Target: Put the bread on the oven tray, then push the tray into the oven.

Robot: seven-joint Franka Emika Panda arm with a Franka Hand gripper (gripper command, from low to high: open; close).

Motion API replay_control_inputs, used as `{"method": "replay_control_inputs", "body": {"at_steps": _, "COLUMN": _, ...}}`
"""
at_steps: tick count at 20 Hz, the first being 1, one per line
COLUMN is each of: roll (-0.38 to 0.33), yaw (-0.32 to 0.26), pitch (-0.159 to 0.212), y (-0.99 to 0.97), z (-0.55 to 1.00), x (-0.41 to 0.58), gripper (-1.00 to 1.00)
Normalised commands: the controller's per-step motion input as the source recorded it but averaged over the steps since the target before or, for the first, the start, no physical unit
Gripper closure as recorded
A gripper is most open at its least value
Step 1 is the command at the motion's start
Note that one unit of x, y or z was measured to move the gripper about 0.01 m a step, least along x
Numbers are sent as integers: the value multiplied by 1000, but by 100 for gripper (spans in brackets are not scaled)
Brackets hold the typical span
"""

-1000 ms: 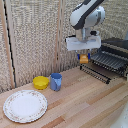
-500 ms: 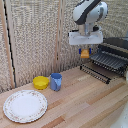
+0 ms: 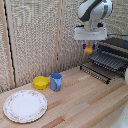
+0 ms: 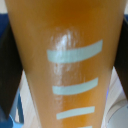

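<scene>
- One clamp (image 3: 89,46) pinched on the bread (image 3: 89,49), held in the air above the oven pan's (image 3: 107,60) near edge
- bread (image 4: 64,65) fills wrist view
- pan sticks out of oven (image 3: 120,47)
- blue cup (image 3: 56,81), yellow bowl (image 3: 41,82), plate (image 3: 25,105) on table (image 3: 85,105)

Yellow bowl (image 3: 41,82) touching blue cup (image 3: 56,81); floral plate (image 3: 25,105) near, wooden table (image 3: 80,107).
</scene>
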Motion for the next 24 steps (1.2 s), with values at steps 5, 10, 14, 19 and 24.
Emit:
{"method": "replay_control_inputs", "body": {"at_steps": 5, "roll": 23, "yaw": -174, "pitch": 0, "y": -637, "z": 124, "x": 217, "gripper": 100}}
{"method": "replay_control_inputs", "body": {"at_steps": 10, "roll": 10, "yaw": -186, "pitch": -1, "y": -631, "z": 83, "x": 231, "gripper": 100}}
{"method": "replay_control_inputs", "body": {"at_steps": 14, "roll": 10, "yaw": -150, "pitch": -5, "y": -720, "z": 85, "x": 264, "gripper": 100}}
{"method": "replay_control_inputs", "body": {"at_steps": 19, "roll": 22, "yaw": -106, "pitch": 0, "y": -817, "z": 185, "x": 223, "gripper": 100}}
{"method": "replay_control_inputs", "body": {"at_steps": 24, "roll": 48, "yaw": -90, "pitch": 0, "y": -825, "z": 146, "x": 156, "gripper": 100}}
